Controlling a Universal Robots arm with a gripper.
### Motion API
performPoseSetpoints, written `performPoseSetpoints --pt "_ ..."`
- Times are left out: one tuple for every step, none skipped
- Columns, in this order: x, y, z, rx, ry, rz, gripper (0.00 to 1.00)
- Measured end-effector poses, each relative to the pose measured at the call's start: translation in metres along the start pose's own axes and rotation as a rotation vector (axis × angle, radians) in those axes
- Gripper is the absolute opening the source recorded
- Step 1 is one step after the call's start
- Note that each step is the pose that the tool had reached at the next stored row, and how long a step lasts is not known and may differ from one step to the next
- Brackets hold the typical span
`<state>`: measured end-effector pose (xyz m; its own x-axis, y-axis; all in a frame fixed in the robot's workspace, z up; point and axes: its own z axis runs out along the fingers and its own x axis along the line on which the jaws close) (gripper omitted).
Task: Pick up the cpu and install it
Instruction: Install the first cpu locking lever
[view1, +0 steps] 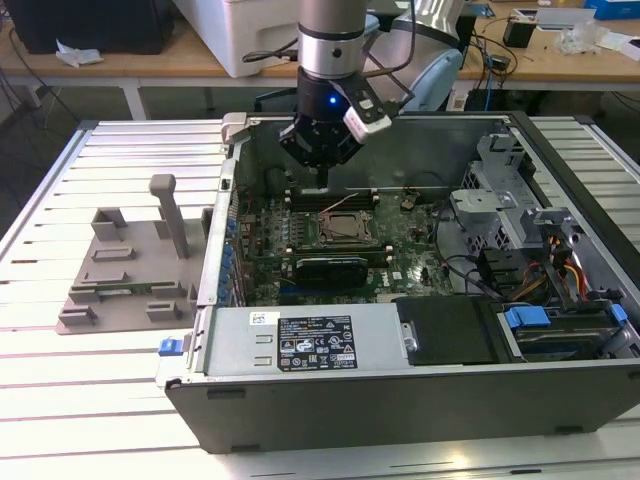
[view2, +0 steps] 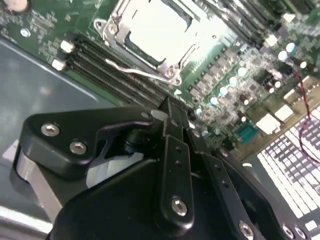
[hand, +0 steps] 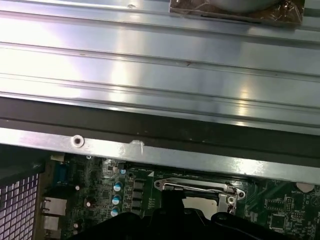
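In the exterior view my gripper (view1: 325, 180) hangs inside the open computer case, over the memory slots (view1: 330, 197) just behind the motherboard socket (view1: 345, 230). In the second wrist view its fingers (view2: 176, 120) meet at the tips, shut, with nothing between them. Just past those tips lies the socket's metal frame (view2: 112, 31), and its wire lever (view2: 135, 72) sticks out to one side. A bright, shiny square, apparently the cpu (view2: 155, 25), lies flat inside that frame. The first wrist view looks at the socket (hand: 200, 192) from the case wall's side.
A grey plastic fixture (view1: 130, 270) with upright posts stands at the exterior view's left, outside the case. The case walls (view1: 400, 400) ring the motherboard. A drive cage (view1: 500, 200) and bundled cables (view1: 560, 265) crowd the exterior view's right. A dark card (view1: 335, 265) sits just in front of the socket.
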<state>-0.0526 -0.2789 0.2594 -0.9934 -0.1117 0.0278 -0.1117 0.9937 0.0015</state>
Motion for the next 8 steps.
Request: performPoseSetpoints --pt "-0.0004 0.0 0.0019 -0.0001 0.0001 0.0 0.11" --pt "-0.0007 -0.0001 0.004 0.0 0.0003 0.0 0.11" --pt "-0.0012 -0.0001 0.006 0.0 0.0004 0.0 0.11" --pt "-0.0018 -0.0002 0.0078 0.0001 0.0004 0.0 0.11" --pt "-0.0033 -0.0003 0.0107 -0.0001 0.0004 0.0 0.11" --pt "-0.0053 -0.0005 0.0135 -0.0001 0.0005 0.0 0.11" --pt "-0.0068 -0.0005 0.0155 -0.0002 0.0009 0.0 0.11" --pt "-0.0078 -0.0005 0.0171 -0.0002 0.0013 0.0 0.11"
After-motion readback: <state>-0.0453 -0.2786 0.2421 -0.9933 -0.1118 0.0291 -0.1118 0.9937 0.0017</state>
